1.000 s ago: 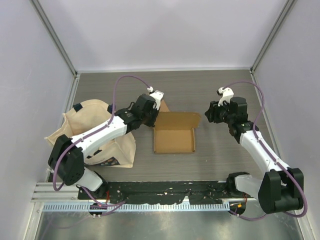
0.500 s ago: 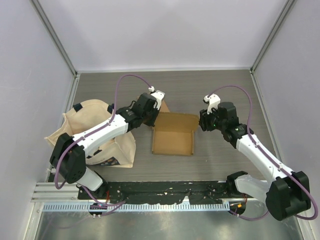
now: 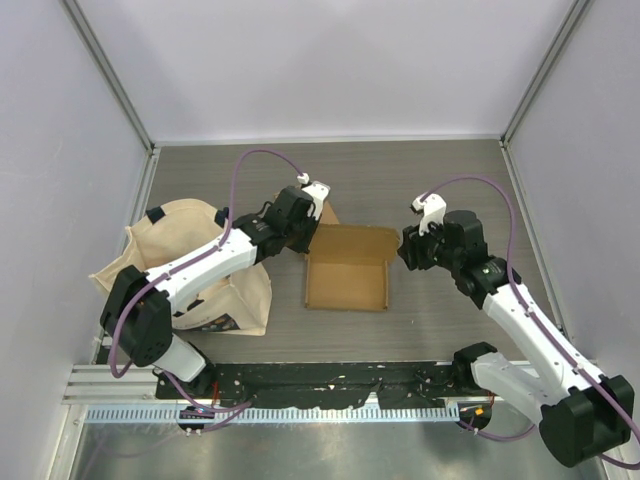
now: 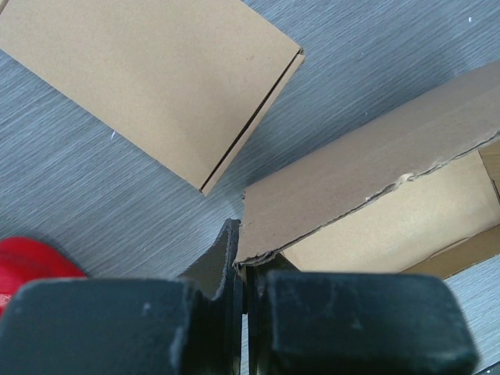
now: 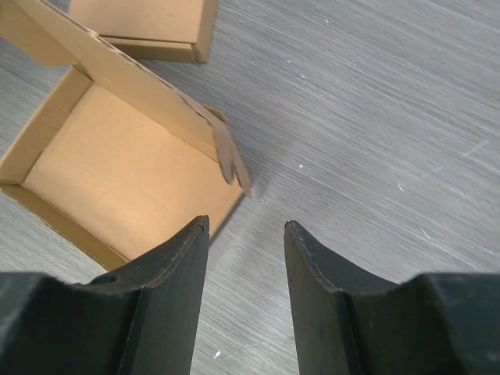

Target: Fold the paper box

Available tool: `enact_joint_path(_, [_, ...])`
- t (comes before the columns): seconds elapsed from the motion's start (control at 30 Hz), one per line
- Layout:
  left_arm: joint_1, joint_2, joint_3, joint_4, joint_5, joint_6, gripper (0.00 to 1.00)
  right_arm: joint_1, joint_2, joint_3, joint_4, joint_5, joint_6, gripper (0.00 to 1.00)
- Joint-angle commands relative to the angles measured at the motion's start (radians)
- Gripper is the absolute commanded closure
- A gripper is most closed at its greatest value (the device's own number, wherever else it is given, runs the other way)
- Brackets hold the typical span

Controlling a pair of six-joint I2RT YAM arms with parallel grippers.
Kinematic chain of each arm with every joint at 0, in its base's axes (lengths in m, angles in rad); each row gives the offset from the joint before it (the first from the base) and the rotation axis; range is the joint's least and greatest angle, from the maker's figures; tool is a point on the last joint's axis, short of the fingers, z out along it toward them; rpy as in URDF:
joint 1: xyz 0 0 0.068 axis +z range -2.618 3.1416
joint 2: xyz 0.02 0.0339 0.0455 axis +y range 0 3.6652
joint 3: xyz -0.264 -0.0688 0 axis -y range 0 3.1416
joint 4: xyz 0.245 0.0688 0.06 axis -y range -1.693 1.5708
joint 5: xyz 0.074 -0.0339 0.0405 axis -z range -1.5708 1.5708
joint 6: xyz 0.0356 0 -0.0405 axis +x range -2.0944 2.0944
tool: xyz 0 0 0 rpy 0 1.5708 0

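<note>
Left claw [image 4: 244, 273]: pinched shut on torn cardboard edge of paper box [image 4: 375, 187], at far-left corner of its wall. Right claw [image 5: 246, 226]: approx half spread, nothing btwn fingers, hovering just beside far-right corner of box, w/ small ragged tab poking out there; contact not discernible. From above: cream cloth bag [image 3: 165, 225] at left, partly under left arm. Box an open brown tray, mid-surface [image 3: 420, 180], btwn both claws, walls up on near, left and right sides. Beyond left claw, flat folded cardboard piece [image 4: 148, 78] lying on grey woodgrain, close to box's far-left corner, exact gap unclear.
</note>
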Motion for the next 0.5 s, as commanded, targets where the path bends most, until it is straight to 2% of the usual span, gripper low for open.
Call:
enact_joint_path(0.0, [0.003, 0.002, 0.039, 0.005, 0.005, 0.003, 1.0, 0.014, 0.023, 0.031, 0.093, -0.05, -0.022, 0.51])
enact_joint_path(0.3, [0.003, -0.006, 0.031, 0.016, 0.01, 0.005, 1.0, 0.022, 0.115, 0.029, 0.26, -0.079, -0.044, 0.58])
enact_joint_path(0.4, [0.003, -0.004, 0.031, 0.021, 0.01, 0.005, 1.0, 0.033, 0.135, 0.029, 0.286, -0.098, -0.038, 0.67])
enact_joint_path(0.47, [0.003, -0.001, 0.039, 0.019, 0.01, 0.0, 1.0, 0.046, 0.139, 0.031, 0.298, -0.101, -0.029, 0.8])
